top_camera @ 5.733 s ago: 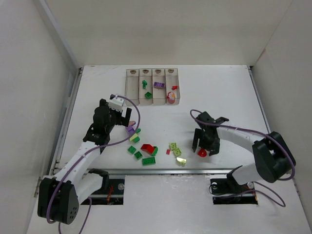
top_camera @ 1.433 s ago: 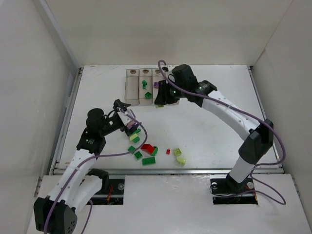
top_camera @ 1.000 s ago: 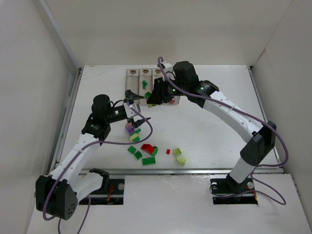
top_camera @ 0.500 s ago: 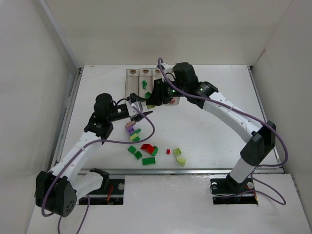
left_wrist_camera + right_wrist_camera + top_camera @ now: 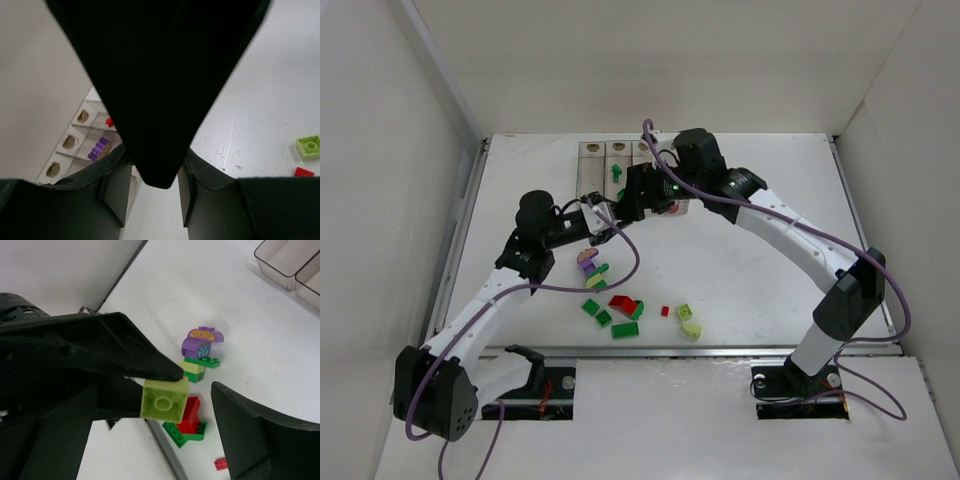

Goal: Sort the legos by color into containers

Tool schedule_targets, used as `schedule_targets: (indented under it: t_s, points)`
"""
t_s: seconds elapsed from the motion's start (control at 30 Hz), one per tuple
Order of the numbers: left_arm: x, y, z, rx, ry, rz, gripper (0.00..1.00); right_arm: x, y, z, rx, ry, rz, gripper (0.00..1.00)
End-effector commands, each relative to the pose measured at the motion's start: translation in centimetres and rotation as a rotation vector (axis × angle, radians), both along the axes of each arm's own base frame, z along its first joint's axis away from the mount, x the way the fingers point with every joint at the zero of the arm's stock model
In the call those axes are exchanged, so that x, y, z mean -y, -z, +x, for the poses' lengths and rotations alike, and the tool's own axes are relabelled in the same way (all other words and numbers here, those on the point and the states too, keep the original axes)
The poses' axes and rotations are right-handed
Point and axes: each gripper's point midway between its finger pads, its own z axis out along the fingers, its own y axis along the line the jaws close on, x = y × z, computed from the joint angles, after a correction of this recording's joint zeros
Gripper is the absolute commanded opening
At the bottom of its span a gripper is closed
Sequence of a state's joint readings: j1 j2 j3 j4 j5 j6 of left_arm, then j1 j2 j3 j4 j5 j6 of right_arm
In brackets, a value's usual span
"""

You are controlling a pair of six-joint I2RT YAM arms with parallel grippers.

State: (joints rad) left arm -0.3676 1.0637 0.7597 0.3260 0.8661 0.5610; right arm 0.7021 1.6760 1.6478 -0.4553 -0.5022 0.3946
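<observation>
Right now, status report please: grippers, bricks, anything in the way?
Right gripper open, yellow-green brick at one finger. Left gripper open, crowding it. Loose legos below.

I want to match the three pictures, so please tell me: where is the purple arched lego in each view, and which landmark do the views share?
Top external: the purple arched lego lies left of centre, at the far left end of the loose bricks.
Left wrist: not in it.
Right wrist: the lego is near the centre, in the upper half.
Shared landmark: the containers, seen in all three.
</observation>
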Motion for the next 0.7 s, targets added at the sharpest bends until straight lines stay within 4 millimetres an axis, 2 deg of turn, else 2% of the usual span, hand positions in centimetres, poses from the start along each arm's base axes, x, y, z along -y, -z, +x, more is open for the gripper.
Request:
schedule_targets:
  t_s: [0.0,0.03,0.07,0.1,0.13,0.17,0.2,0.27,0.3,0.37,0.4,0.43,0.47,0.5,0.53,0.57,0.6,0.63,0.67]
  points:
    - [-0.8,-2.1,2.1,-0.025,-0.141,-0.058,0.0,0.1,-2.8,1.5,0.066,0.051,0.056,1.0]
    - [-1.2,-1.3,2.9,-0.076,-0.195,-0.06,0.0,1.2,-2.7,3.2,0.068,0.122,0.046,1.0]
    - [-1.5,-0.3,3.9,-0.129,-0.251,-0.064,0.0,2.2,-2.1,4.0,0.054,0.174,0.033,1.0]
    - [-2.6,0.7,5.0,-0.215,-0.329,-0.089,0.0,3.3,-2.4,4.9,0.036,0.242,0.046,1.0]
    - [-3.8,1.7,6.1,-0.265,-0.414,-0.097,0.0,5.5,-1.5,7.2,0.02,0.351,0.025,1.0]
    - [-4.5,2.7,7.4,-0.315,-0.473,-0.105,0.0,6.8,-1.5,8.1,0.017,0.41,0.029,1.0]
    - [-5.8,3.6,8.5,-0.352,-0.539,-0.114,0.0,8.0,-0.7,8.6,0.003,0.46,0.013,1.0]
    - [-7.3,3.7,10.5,-0.37,-0.637,-0.133,0.0,10.6,0.5,10.6,0.014,0.576,-0.028,1.0]
    - [-7.7,4.7,11.7,-0.391,-0.666,-0.13,0.0,11.1,0.5,11.0,0.025,0.593,-0.037,1.0]
    - [-9.2,4.5,14.1,-0.37,-0.75,-0.14,0.0,11.6,1.8,11.4,0.029,0.584,-0.086,1.0]
    - [-10.1,6.0,15.6,-0.385,-0.797,-0.128,0.0,12.3,2.3,12.0,0.033,0.601,-0.108,1.0]
    - [-10.8,6.6,16.6,-0.38,-0.836,-0.119,0.0,12.2,3.1,12.5,0.025,0.592,-0.135,1.0]
    - [-12.0,6.4,17.9,-0.355,-0.888,-0.117,0.0,12.7,3.4,13.1,0.044,0.593,-0.164,1.0]
    - [-12.3,6.7,18.7,-0.319,-0.898,-0.089,0.0,12.8,3.8,13.6,0.048,0.598,-0.184,1.0]
    - [-12.9,8.4,19.7,-0.325,-0.92,-0.054,0.0,12.5,3.0,14.2,0.072,0.595,-0.177,1.0]
    - [-13.1,9.4,20.7,-0.311,-0.929,-0.017,0.0,12.8,4.4,15.0,0.058,0.593,-0.211,1.0]
    - [-13.0,8.5,21.1,-0.295,-0.928,-0.029,0.0,12.7,4.7,15.3,0.051,0.592,-0.218,1.0]
    - [-13.0,8.7,21.7,-0.288,-0.926,-0.018,0.0,12.9,4.8,15.9,0.057,0.588,-0.222,1.0]
    - [-12.9,10.1,22.6,-0.303,-0.925,0.016,0.0,12.6,5.3,16.6,0.048,0.587,-0.23,1.0]
